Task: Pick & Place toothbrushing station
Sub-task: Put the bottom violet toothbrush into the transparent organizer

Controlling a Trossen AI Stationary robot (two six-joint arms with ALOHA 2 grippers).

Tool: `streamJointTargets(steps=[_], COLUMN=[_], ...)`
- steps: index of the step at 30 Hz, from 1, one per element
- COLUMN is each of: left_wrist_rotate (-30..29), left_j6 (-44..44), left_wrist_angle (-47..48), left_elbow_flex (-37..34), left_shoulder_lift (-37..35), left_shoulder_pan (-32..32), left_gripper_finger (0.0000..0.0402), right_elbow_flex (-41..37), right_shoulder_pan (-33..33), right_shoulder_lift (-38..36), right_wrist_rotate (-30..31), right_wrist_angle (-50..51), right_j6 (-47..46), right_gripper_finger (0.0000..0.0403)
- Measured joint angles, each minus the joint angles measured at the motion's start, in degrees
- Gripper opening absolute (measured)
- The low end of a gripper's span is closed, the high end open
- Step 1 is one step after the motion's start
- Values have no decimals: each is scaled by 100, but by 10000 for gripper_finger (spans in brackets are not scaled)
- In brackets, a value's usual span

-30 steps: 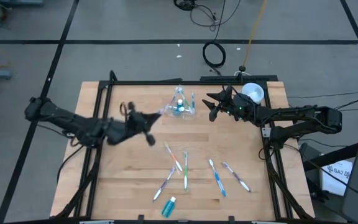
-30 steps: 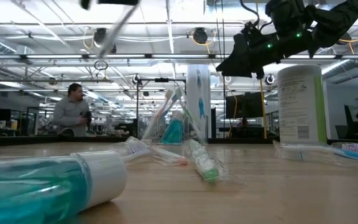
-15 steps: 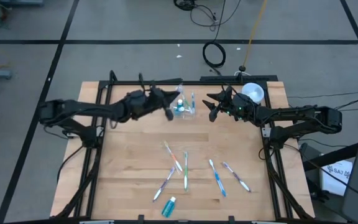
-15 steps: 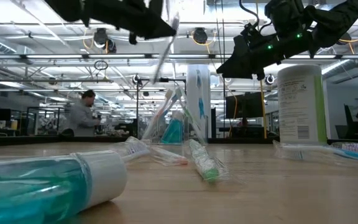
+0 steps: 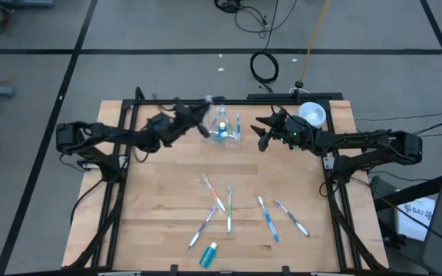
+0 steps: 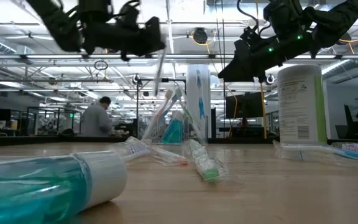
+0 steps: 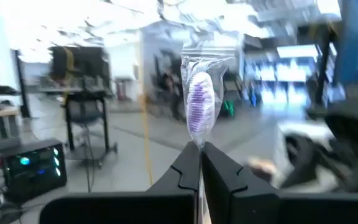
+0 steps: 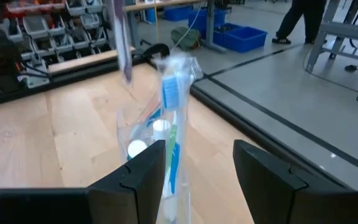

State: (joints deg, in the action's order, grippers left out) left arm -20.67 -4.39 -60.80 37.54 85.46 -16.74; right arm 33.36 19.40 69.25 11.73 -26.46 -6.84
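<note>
pale wood runs across the counter (image 5: 159,207), and my left claw (image 5: 203,124) hangs above its far edge, pinched tight on a wrapped toothbrush (image 7: 199,107) — purple bristles inside crinkled clear plastic, standing up out of my fingers (image 7: 188,169) in the left wrist view. from above, that claw sits just beside the clear cup (image 5: 222,130), on its left side, and the low view shows the brush slanting down from the claw toward the cup's top.

the clear cup stands near the far edge, between my two claws. it already holds a blue-headed brush (image 8: 170,99) in its wrapper and some teal thing low inside; i cannot tell exactly what that is.

my right claw (image 5: 262,130) hovers on the cup's other side, close to it but apart from it, fingers partly open and gripping nothing. through its wrist camera i look between the two dark fingers (image 8: 263,165) at the cup. a white container (image 5: 311,115) stands near the counter's far right corner, behind that arm.

toward the near side, well apart from the cup, lie the loose wrapped brushes: a cluster of three or so (image 5: 217,207) crossing each other near the middle, and two more (image 5: 278,217) to their right. a small teal tube (image 5: 209,254) lies at the near edge — in the low view it fills the foreground.

beyond the counter a person (image 6: 97,118) stands in the room.
</note>
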Motion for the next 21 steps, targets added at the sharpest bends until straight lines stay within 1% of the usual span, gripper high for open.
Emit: streamJointTargets(steps=[1,3,5,6,9,11,14,21], left_wrist_rotate=[27,370,764,861,865,749,538,470], left_j6=[174,574,702,709,534,430,506,769], left_wrist_angle=[-291,-706,-699,-701,-721,-687,-647,-773], left_elbow_flex=[-232,-632,-906,-980,-1073,-1073,-1076,-1076], left_shoulder_lift=[-40,-29,-20,-14,-25,-25,19,443], left_shoulder_pan=[-83,-251,-338,-342,-286,-245,-239,-231], left_gripper_finger=[3,4,2,1,4,2,3,3], right_elbow_flex=[-1,-2,-1,-2,-2,-2,-2,-4], right_shoulder_pan=[1,0,2,1,0,-6,-23,-76], right_shoulder_lift=[0,0,0,0,0,0,0,0], right_wrist_rotate=[-2,0,-1,2,2,0,2,2], right_wrist_angle=[23,45,59,62,61,62,63,180], right_j6=[1,-1,-1,-1,-1,-6,-210,-318], right_gripper_finger=[180,180,180,180,180,180,180,180])
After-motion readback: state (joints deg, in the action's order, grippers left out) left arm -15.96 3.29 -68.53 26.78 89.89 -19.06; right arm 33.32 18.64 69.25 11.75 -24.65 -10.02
